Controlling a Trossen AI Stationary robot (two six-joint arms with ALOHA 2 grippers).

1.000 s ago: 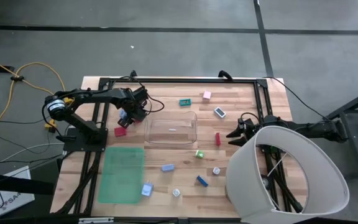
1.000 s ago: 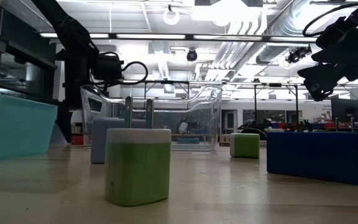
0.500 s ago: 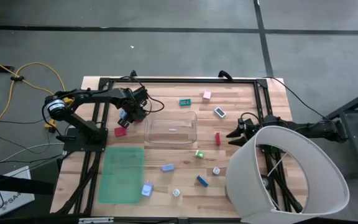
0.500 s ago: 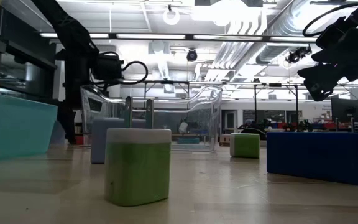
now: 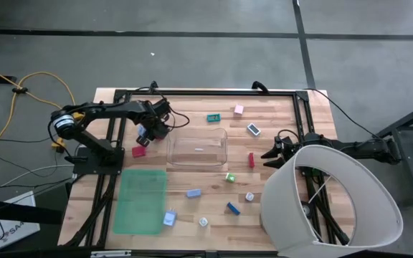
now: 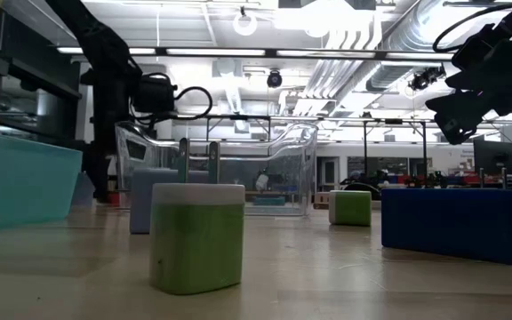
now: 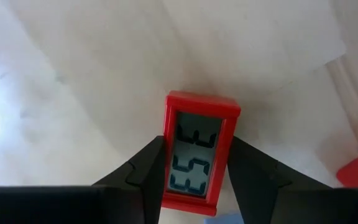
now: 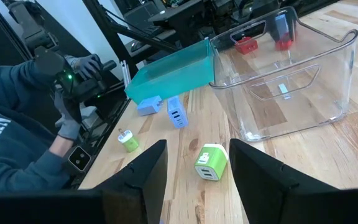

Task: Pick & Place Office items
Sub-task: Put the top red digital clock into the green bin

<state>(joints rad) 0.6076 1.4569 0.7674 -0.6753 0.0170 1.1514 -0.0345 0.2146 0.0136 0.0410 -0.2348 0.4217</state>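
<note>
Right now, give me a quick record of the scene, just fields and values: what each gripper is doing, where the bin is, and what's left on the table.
left gripper: shut on red clock, left of clear bin
right gripper: open, holding nothing, right of bin
bin: mid-table, nothing visible inside
green bin: front left
loose items: teal piece, pink piece, green block

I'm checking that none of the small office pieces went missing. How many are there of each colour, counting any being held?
Red: 3, the red clock and two red blocks
Blue pieces: 4
Green-and-white pieces: 2
White pieces: 2
Teal piece: 1
Pink piece: 1
Total: 13
</note>
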